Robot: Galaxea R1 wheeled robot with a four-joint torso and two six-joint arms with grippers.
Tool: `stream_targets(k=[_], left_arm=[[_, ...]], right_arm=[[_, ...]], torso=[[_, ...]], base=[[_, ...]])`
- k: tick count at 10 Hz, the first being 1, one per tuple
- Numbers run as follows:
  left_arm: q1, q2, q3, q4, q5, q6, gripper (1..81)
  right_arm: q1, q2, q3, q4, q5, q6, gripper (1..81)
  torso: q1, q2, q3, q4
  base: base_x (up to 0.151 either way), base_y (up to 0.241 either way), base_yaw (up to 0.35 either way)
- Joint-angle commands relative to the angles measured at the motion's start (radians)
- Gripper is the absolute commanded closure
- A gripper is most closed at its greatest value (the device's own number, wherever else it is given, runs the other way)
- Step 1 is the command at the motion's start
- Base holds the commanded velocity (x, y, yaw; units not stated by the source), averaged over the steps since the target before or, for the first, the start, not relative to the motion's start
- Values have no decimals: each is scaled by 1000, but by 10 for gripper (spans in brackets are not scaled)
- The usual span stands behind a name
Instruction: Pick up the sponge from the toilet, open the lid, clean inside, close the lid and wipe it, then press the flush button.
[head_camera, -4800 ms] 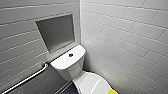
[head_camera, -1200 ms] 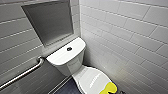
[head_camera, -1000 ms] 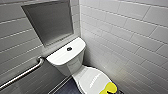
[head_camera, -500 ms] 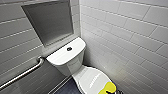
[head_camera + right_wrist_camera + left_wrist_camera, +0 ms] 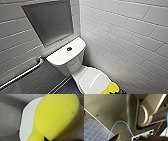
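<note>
Head view shows one sponge (image 5: 110,88) at one closed lid's (image 5: 90,78) near end.

shell (image 5: 115,110): dark grey, smooth | screws (image 5: 97,115): small, dark | cable (image 5: 121,121): thin, blue | joint ring (image 5: 147,115): pale metal | bracket (image 5: 144,134): light grey

The yellow sponge (image 5: 56,115) is very big and close to me. It has tiny dents in it. It hides part of the white lid (image 5: 26,122), which is smooth and shiny with a round edge. Past the lid I see grey wall tiles (image 5: 15,98).
</note>
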Motion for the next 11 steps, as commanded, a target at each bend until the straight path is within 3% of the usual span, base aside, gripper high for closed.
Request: stream_targets(k=[1, 4, 8, 11], left_arm=[[20, 2, 14, 4, 84, 7, 10], [-15, -58, 118, 5, 78, 7, 10], [-131, -355, 592, 22, 61, 4, 10], [-236, -445, 714, 15, 64, -7, 10]], right_arm=[[141, -233, 300, -80, -76, 14, 811], [35, -427, 469, -83, -152, 11, 811], [-281, -508, 461, -83, -129, 0, 811], [-509, -464, 377, -120, 31, 0, 811]], torso=[[0, 0, 0, 0], [0, 0, 0, 0], [0, 0, 0, 0], [0, 0, 0, 0]], base=[[0, 0, 0], [0, 0, 0], [0, 0, 0], [0, 0, 0]])
